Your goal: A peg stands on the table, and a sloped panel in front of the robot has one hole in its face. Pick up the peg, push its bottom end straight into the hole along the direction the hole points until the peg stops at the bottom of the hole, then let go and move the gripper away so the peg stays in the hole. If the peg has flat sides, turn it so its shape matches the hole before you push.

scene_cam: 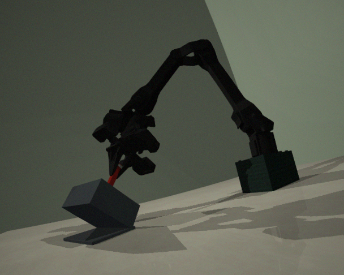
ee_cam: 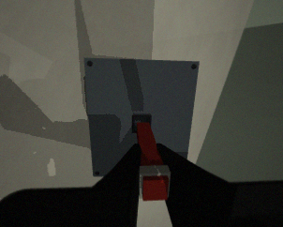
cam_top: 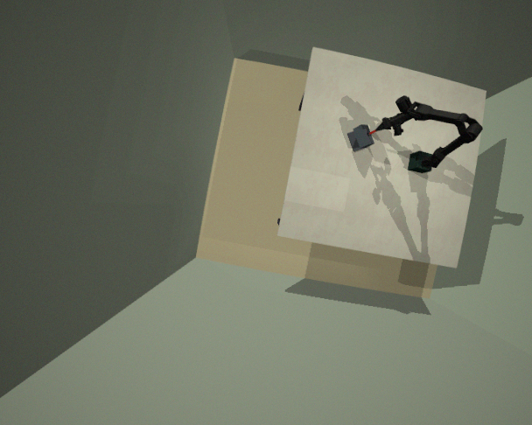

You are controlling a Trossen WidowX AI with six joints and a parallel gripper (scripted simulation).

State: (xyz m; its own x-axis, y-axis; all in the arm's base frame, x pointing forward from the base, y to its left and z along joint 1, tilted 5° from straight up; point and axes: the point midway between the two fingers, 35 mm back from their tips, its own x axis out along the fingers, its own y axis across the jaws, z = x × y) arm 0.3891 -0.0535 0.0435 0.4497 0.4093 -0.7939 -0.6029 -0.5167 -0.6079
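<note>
Red peg at the mouth of the square hole

The black gripper (cam_top: pixel 380 128) (scene_cam: pixel 115 175) (ee_cam: pixel 146 149) is closed on the red square-sided peg (cam_top: pixel 372 132) (scene_cam: pixel 112 177) (ee_cam: pixel 148 141) — a pale band near its top — and holds it tilted over the blue-grey sloped block (cam_top: pixel 360 138) (scene_cam: pixel 102 201) (ee_cam: pixel 166 94). Its lower end is at the square hole (ee_cam: pixel 141 117); how deep, I cannot tell.

1. The gripper (scene_cam: pixel 115 174) grips a tilted red peg (scene_cam: pixel 112 179).
2. The peg's lower end is at the square hole in the grey sloped block (scene_cam: pixel 107 203).
3. A dark green base box (scene_cam: pixel 255 174) supports the black arm (scene_cam: pixel 163 73).
</note>
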